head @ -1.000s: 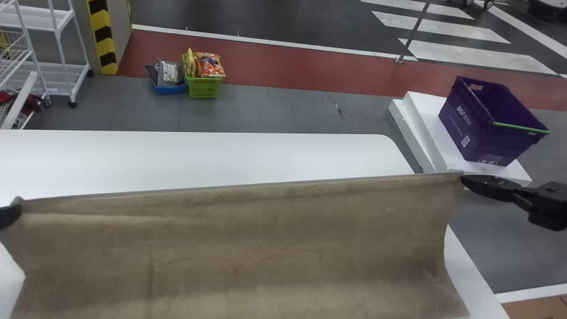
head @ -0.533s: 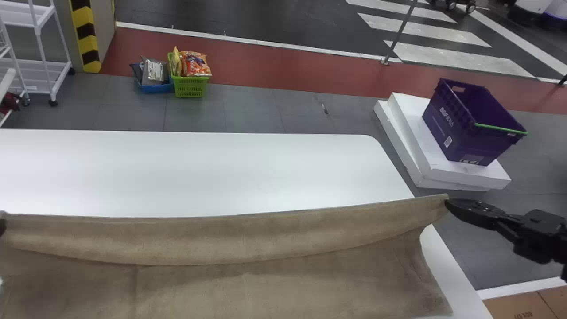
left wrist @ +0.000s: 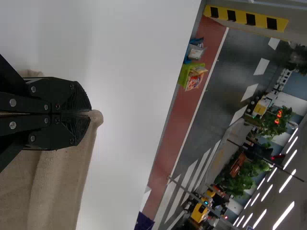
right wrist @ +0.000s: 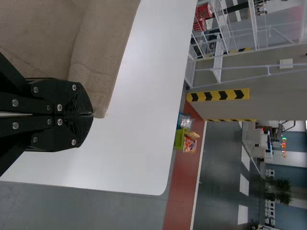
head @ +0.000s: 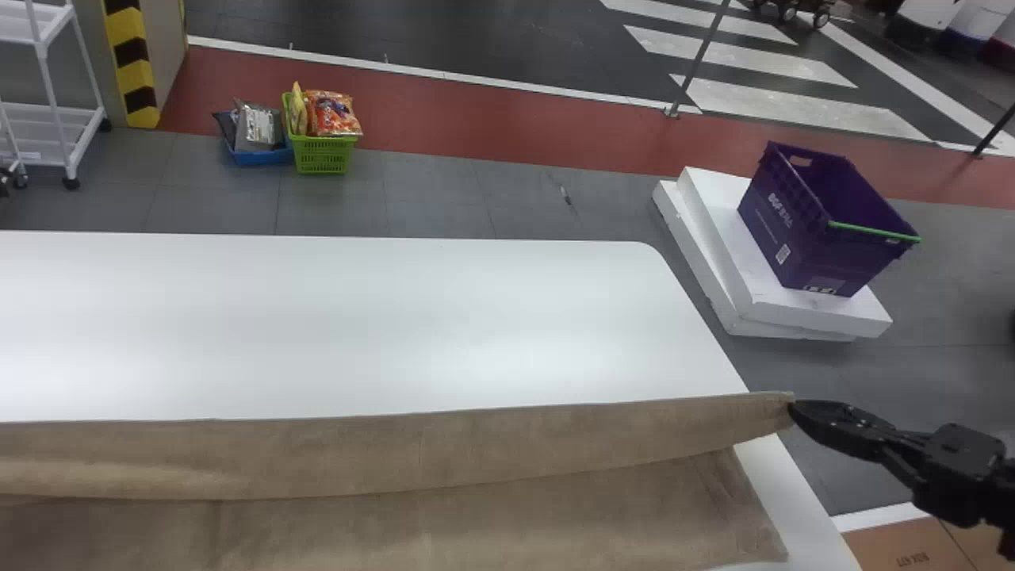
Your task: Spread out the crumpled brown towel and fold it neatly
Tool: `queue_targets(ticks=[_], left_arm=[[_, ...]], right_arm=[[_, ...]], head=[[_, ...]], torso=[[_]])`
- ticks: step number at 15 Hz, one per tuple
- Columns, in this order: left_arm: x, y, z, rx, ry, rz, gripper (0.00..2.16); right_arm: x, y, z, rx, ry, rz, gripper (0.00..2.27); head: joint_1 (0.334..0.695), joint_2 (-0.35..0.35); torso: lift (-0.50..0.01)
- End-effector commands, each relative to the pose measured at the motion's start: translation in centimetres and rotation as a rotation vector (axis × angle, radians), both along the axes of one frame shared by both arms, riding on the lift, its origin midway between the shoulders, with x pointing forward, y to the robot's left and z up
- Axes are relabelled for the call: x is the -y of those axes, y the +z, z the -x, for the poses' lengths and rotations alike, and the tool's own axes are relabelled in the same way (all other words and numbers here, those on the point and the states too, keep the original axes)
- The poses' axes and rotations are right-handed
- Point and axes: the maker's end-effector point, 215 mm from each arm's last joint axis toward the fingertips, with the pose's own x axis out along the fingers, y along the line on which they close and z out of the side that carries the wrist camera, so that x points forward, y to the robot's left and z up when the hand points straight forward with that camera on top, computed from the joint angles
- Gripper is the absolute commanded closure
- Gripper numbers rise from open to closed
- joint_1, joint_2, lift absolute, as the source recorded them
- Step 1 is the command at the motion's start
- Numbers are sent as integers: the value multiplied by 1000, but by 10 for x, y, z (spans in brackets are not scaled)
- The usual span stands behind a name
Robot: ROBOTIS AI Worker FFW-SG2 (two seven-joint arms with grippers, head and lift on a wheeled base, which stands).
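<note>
A brown towel (head: 396,452) stretches across the near part of a white bench (head: 396,317) as a two-armed robot holds it by two corners. The right gripper (head: 793,406), reaching in from the robot's right near the bench's right-hand edge, has its black fingers closed together on one corner of the cloth. At the other end, the left gripper (left wrist: 90,113) pinches the opposite corner between its own fingers, a small rounded lip of fabric poking out past the tips. Between the two, the towel's far edge runs almost straight, forming a long band that overlaps the layer nearer the robot; a few soft creases mark the lower layer close to its right side. On the gray floor past the bench, a green basket (head: 323,157) with an orange packet (head: 333,117) in it sits beside a blue basket (head: 262,156) carrying a silver packet (head: 258,129). To their left stand a striped yellow-and-black post (head: 135,67) and a white rack (head: 57,119) on casters. Off to the right, a purple crate (head: 793,238) rests on stacked white slabs (head: 817,316), and brown cardboard (head: 896,551) lies close to the bench's near right side.
</note>
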Motion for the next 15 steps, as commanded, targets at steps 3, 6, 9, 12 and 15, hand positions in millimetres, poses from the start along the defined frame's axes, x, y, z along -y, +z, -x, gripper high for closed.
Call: queue_targets(ticks=[3, 6, 9, 12, 15], left_arm=[[-12, -16, 13, 17, 16, 28, 1349], [-11, -21, 24, 18, 9, 39, 1345], [-11, -22, 38, 21, 8, 43, 1339], [-17, -24, 58, 7, 5, 57, 1254], [-15, -34, 75, -21, -9, 77, 974]], right_arm=[[-6, -26, 19, -23, 26, 3, 1291], [-11, -35, 25, -37, 34, 0, 1291], [-13, -42, 32, -51, 41, 2, 1288], [-13, -45, 39, -56, 46, 8, 1288], [-14, -52, 47, -78, 47, 6, 1281]], head=[[695, -330], [695, -323], [695, -326], [695, -330], [695, -342]], torso=[[-126], [-126], [-126], [-126], [-126]])
